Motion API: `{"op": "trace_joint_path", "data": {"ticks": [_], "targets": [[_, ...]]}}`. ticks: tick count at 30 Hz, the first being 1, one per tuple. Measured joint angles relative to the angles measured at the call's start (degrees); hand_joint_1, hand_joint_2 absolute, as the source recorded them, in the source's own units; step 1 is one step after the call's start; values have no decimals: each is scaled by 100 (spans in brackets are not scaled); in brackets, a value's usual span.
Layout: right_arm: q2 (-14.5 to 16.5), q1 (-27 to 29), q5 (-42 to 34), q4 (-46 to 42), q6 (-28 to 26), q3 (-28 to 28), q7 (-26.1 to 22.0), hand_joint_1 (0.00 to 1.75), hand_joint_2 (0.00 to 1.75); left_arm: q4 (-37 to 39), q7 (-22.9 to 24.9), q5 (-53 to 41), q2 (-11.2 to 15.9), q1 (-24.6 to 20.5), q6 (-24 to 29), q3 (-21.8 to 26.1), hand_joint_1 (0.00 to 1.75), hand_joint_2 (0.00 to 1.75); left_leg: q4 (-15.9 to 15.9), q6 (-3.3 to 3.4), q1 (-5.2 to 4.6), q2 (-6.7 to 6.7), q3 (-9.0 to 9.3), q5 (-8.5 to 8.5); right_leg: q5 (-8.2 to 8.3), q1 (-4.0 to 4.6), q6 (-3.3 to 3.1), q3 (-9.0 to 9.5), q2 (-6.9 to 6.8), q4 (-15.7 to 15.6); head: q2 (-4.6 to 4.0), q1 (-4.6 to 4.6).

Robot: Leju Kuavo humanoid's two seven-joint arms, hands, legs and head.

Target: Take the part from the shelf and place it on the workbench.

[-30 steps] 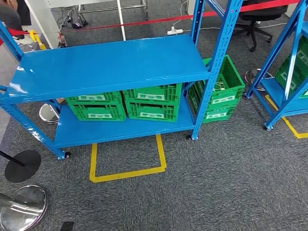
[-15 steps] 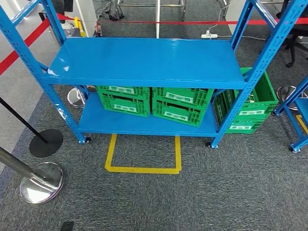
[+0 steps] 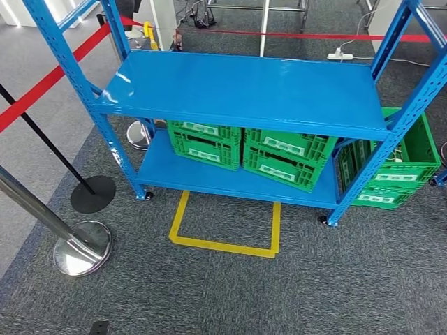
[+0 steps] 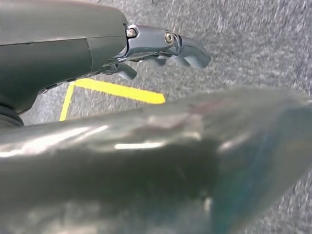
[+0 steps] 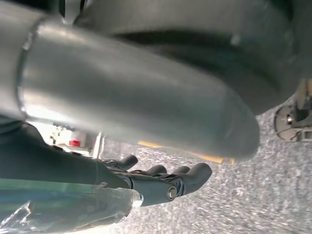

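1. As viewed from the head, shows the blue shelf (image 3: 248, 91) standing on grey carpet (image 3: 316, 293), its upper board bare and glossy.
2. Holds two stacks of two green crates (image 3: 204, 142) (image 3: 284, 155) side by side on the lower board (image 3: 174, 167), touching or nearly so, with their interiors hidden under the upper board.
3. Places more green crates, stacked, on the floor just beside the shelf's right-hand post. Contains small pale items, too small to identify.
4. Cannot locate the part: not distinguishable in any crate.
5. Marks a yellow tape rectangle (image 3: 224, 244) on the carpet directly in front of the shelf.
6. Includes, to the left, a chrome stanchion base (image 3: 82, 248), a black stanchion base (image 3: 93, 193) and a red belt (image 3: 42, 87); behind the shelf, a white power strip (image 3: 340, 54).
7. From the left wrist, shows the left hand (image 4: 158, 46) hanging above the carpet, fingers stretched out and lying close alongside one another, with nothing between them.
8. From the right wrist, shows the right hand (image 5: 162, 180) likewise above the carpet, fingers extended with a slight curl, clasping nothing. Shows crinkled clear film (image 5: 73, 209) beside the wrist cover, nature not determinable.
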Motion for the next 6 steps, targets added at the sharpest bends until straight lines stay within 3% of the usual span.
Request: {"op": "trace_joint_path", "data": {"ticks": [2,3,4,6], "targets": [[0,1,-13,0,3,-24,3,0,87,0,-4,-1,-8,-2,-5,8,0,131,-33,0,8,0,2,28,9,19,-37,-14,0,1,0,1],[0,-1,-16,0,4,-31,4,0,44,0,-4,-4,-10,-3,-11,13,0,131,-50,-29,14,0,3,39,12,27,-54,-21,-1,2,0,1],[0,-2,-19,0,4,-39,4,0,0,0,-4,-11,-10,-4,-20,20,0,87,-66,-72,21,0,4,50,13,34,-69,-28,-2,4,0,1],[0,-3,-24,0,5,-52,4,0,0,0,12,-26,-9,-4,-41,34,0,0,-87,-160,34,0,4,61,16,43,-84,-37,-4,7,0,1]]}}
